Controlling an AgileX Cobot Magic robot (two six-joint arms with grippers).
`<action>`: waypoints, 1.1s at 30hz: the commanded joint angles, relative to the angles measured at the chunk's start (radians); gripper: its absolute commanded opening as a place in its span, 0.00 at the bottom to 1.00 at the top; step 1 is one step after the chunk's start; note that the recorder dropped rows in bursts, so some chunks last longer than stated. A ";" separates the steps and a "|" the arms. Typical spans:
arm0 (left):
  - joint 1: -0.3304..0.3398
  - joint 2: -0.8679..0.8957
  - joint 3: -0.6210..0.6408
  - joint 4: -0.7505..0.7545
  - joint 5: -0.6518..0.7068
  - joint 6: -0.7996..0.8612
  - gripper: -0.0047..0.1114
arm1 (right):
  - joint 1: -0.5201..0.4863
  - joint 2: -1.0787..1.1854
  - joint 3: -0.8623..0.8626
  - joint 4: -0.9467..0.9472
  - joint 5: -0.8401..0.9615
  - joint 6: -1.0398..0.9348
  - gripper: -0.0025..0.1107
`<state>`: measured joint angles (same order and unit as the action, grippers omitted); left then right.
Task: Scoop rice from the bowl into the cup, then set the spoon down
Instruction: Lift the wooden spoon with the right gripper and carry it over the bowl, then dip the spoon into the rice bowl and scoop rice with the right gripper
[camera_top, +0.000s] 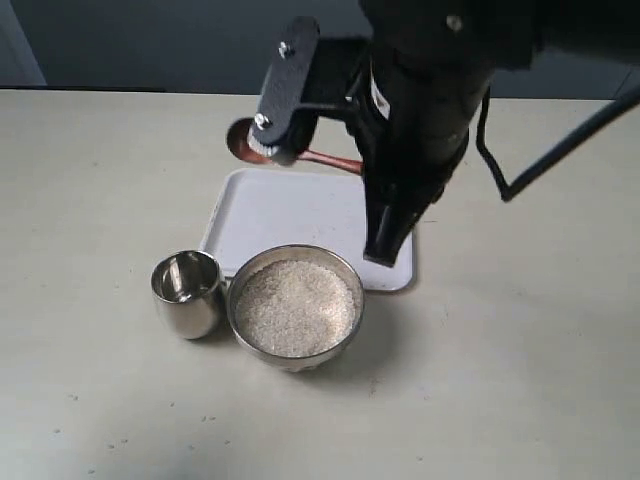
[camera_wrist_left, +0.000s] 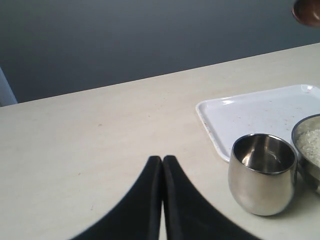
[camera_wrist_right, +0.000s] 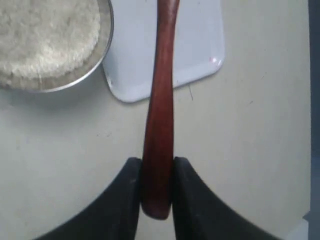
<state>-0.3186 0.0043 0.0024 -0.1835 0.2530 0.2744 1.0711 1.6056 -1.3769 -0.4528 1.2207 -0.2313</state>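
The steel bowl (camera_top: 240, 322) stands at the tray's near edge, full of white rice (camera_top: 296, 305). The small steel cup (camera_top: 187, 290) stands right beside it on the left and looks empty in the left wrist view (camera_wrist_left: 262, 172). My right gripper (camera_wrist_right: 157, 170) is shut on the end of the reddish-brown spoon's handle (camera_wrist_right: 160, 100). It holds the spoon (camera_top: 335, 160) level in the air above the tray's far edge. A black mount half hides the spoon's oval end (camera_top: 238, 140). My left gripper (camera_wrist_left: 162, 160) is shut and empty, high over the table left of the cup.
A flat white tray (camera_top: 290, 210) lies behind the bowl with nothing on it. My bulky black right arm (camera_top: 420, 110) hangs over the tray's right side and hides its own fingers in the exterior view. A black cable (camera_top: 560, 150) loops at the right.
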 joint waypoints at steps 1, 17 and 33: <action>-0.005 -0.004 -0.002 0.000 -0.012 -0.003 0.04 | -0.005 -0.009 0.077 -0.088 0.000 0.007 0.02; -0.005 -0.004 -0.002 0.000 -0.012 -0.003 0.04 | -0.005 -0.009 0.158 -0.067 0.000 0.099 0.02; -0.005 -0.004 -0.002 0.000 -0.012 -0.003 0.04 | -0.005 -0.003 0.166 -0.074 0.000 0.099 0.02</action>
<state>-0.3186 0.0043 0.0024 -0.1835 0.2530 0.2744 1.0694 1.6056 -1.2121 -0.5134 1.2239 -0.1341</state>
